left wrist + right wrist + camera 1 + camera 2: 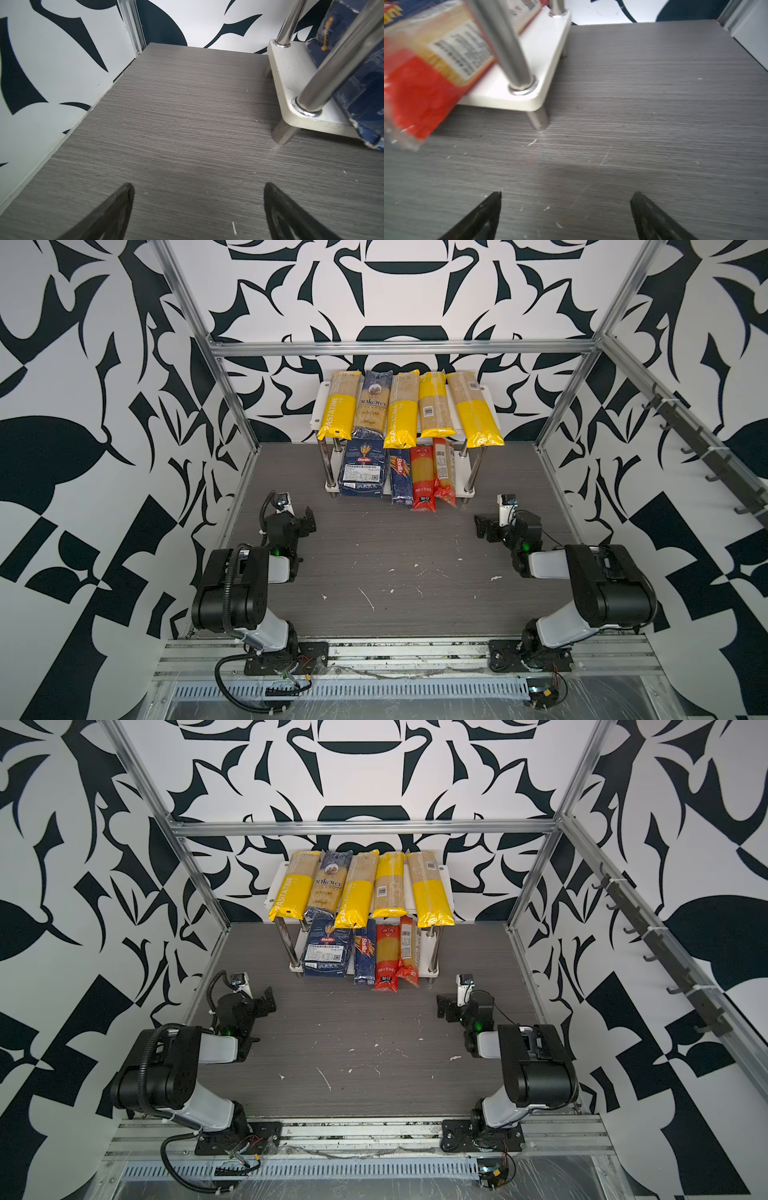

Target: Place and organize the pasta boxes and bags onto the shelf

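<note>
The shelf (319, 406) (444, 880) stands at the back of the table. Across its top board lie several yellow bags (338, 404) (289, 890) and a dark-blue "ankara" bag (372, 402). On the lower board sit a wide pasta box (361, 468) (363, 83), a narrow pasta box (401, 477) and two red bags (424, 479) (425, 87), their front ends overhanging. My left gripper (309, 518) (198, 185) hovers open and empty in front of the shelf's left end. My right gripper (482, 526) (566, 193) is open and empty off its right end.
The grey wood-grain table (395, 572) carries white flecks. Aluminium frame posts (232, 398) (561, 414) and patterned walls close in the sides and back. A rail of hooks (706, 448) runs along the right wall. The shelf's chrome legs (282, 133) (538, 120) stand near both grippers.
</note>
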Robot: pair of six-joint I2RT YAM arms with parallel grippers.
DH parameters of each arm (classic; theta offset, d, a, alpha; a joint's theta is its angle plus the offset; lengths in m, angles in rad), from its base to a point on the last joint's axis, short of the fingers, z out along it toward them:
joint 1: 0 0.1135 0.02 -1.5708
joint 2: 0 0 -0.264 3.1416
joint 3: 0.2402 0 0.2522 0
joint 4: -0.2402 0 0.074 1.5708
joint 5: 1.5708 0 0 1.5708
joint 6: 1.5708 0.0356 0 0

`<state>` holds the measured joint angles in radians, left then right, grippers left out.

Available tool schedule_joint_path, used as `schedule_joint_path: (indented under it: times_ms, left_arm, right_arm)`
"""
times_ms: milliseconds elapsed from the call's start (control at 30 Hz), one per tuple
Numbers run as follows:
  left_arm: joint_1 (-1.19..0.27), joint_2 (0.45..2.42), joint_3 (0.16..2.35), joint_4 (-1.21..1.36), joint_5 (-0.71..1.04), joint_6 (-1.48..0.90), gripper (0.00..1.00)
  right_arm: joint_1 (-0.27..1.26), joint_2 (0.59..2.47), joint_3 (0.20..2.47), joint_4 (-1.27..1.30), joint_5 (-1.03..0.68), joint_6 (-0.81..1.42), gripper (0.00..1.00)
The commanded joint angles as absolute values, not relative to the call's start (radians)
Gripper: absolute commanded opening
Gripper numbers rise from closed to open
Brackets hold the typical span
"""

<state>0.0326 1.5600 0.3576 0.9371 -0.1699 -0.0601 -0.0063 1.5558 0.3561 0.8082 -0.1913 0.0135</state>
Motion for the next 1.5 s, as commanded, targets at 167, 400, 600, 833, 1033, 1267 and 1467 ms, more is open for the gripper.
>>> schedule_joint_path:
  times_ms: [167, 400, 600, 833, 1033, 1267, 1467]
  left_arm:
    - [0.037, 1.561, 0.367, 0.940, -0.175, -0.075, 0.99]
    - [0.036, 1.563, 0.367, 0.943, -0.176, -0.075, 0.99]
    - [0.037, 1.562, 0.367, 0.942, -0.176, -0.075, 0.99]
    - [0.037, 1.562, 0.368, 0.942, -0.176, -0.075, 0.99]
    - [0.037, 1.563, 0.368, 0.942, -0.174, -0.075, 0.99]
    - [0.051, 1.564, 0.377, 0.924, -0.138, -0.078, 0.99]
    - [0.063, 1.561, 0.379, 0.917, -0.086, -0.077, 0.99]
  right_arm:
    - [0.017, 1.552, 0.334, 0.950, -0.124, -0.015, 1.00]
    - [0.017, 1.547, 0.336, 0.933, -0.124, -0.023, 1.00]
    - [0.018, 1.546, 0.337, 0.932, -0.121, -0.018, 1.00]
    - [0.016, 1.546, 0.342, 0.925, -0.118, -0.022, 1.00]
    - [0.014, 1.554, 0.347, 0.923, -0.085, -0.004, 1.00]
    - [0.014, 1.550, 0.348, 0.915, -0.073, 0.002, 1.00]
    - [0.015, 1.548, 0.348, 0.918, -0.072, 0.001, 1.00]
